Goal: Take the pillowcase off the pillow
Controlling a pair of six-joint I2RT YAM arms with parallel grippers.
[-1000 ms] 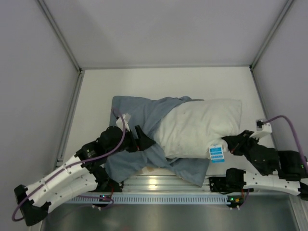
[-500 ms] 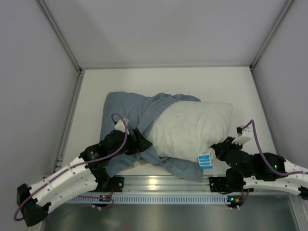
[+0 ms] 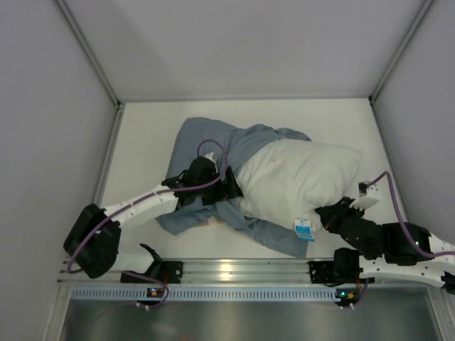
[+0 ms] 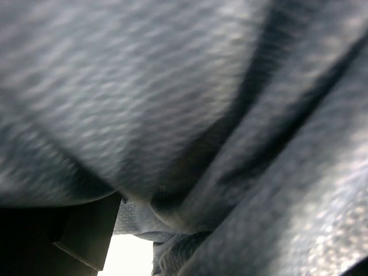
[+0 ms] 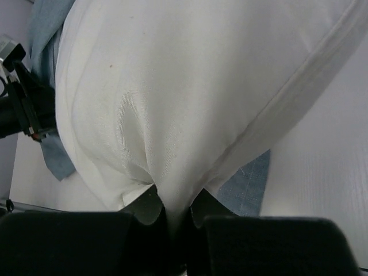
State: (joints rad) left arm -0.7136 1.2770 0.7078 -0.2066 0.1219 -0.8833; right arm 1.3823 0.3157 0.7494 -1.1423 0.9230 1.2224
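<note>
Holding the lower-right corner of the pillow (image 3: pixel 298 177) pinched tight in the right gripper (image 5: pixel 172 210); cannot tell whether the left gripper (image 3: pixel 229 189) grips the pillowcase (image 3: pixel 206 138) bunched centre-left; calls for dragging it leftward along the pillow's long axis.

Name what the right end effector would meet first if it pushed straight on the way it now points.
The plump white fabric pillow. The right end effector is shut on a pinch of it, and the cushion's bulk fills the line ahead, though how deep it runs is unclear.
</note>
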